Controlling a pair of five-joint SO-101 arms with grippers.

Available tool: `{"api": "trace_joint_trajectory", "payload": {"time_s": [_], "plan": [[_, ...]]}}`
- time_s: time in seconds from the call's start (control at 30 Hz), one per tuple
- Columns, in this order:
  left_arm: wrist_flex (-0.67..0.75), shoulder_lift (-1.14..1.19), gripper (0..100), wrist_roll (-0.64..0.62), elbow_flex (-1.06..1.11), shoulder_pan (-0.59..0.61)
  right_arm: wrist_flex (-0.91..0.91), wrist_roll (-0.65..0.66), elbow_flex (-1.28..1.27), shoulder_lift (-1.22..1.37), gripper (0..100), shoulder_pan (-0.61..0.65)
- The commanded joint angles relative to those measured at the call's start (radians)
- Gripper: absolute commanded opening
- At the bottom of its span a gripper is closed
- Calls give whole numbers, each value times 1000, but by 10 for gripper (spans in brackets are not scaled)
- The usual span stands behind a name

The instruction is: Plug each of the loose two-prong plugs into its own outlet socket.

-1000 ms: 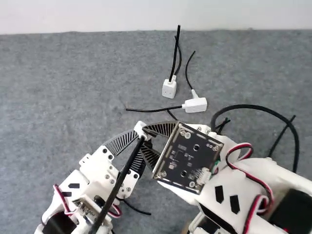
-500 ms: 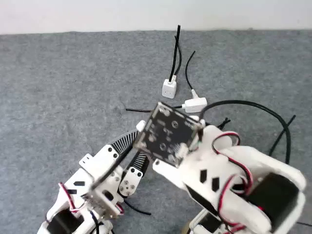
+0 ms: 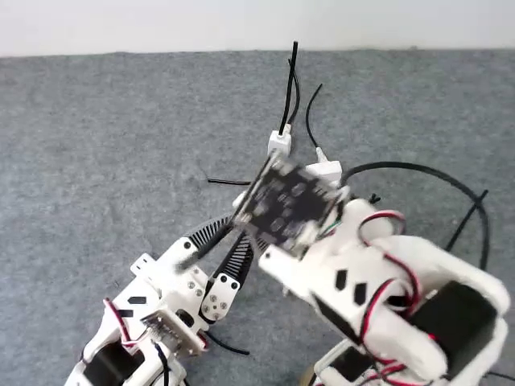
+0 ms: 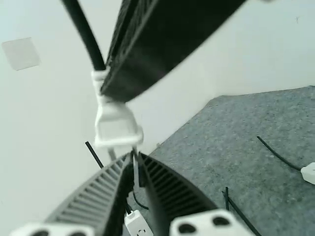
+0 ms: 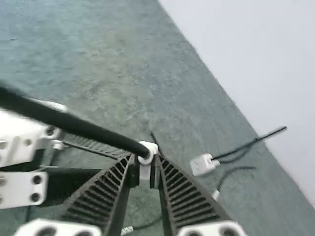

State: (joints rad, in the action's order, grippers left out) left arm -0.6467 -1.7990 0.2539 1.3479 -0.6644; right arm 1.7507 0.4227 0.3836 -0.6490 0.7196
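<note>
L arm (image 3: pixel 161 301) raised and stretched fwd, R arm (image 3: pixel 378 297) arched over beside it, R gripper (image 5: pixel 144 166) clamped on plug (image 5: pixel 146 148), L gripper (image 4: pixel 136 160) apparently pinching its prongs

Bright, even, diffuse light (rather flat); shadows faint and soft-edged.

Bare robotics test bench, lab-like rather than domestic.
A grey felt-covered worktop (image 3: pixel 96 121) meets a plain white wall (image 3: pixel 161 24) along the top of the frame. White printed arms (image 3: pixel 386 305) with an exposed circuit board (image 3: pixel 290 201) and red servo wires (image 3: pixel 390 215) crowd the lower right, and a corded outlet socket (image 3: pixel 279 143) lies loose above centre.
</note>
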Motion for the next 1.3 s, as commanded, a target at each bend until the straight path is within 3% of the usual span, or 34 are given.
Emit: {"api": "trace_joint_trajectory", "payload": {"time_s": [0.0,0.17,0.3,0.43,0.7,0.9,1.27], "plan": [[29,3,12,-11,8,2,-8,5,46,-12,9,-122],[75,5,12,5,24,46,-19,18,44,-8,9,-185],[264,9,12,8,119,183,-18,48,44,42,9,-268],[414,11,12,8,216,285,-28,140,48,125,9,-432],[427,11,12,3,269,477,-18,353,51,265,9,-814],[428,8,12,3,328,554,-13,420,5,384,9,-1056],[425,11,12,2,335,554,-88,420,0,788,10,-1290]]}}
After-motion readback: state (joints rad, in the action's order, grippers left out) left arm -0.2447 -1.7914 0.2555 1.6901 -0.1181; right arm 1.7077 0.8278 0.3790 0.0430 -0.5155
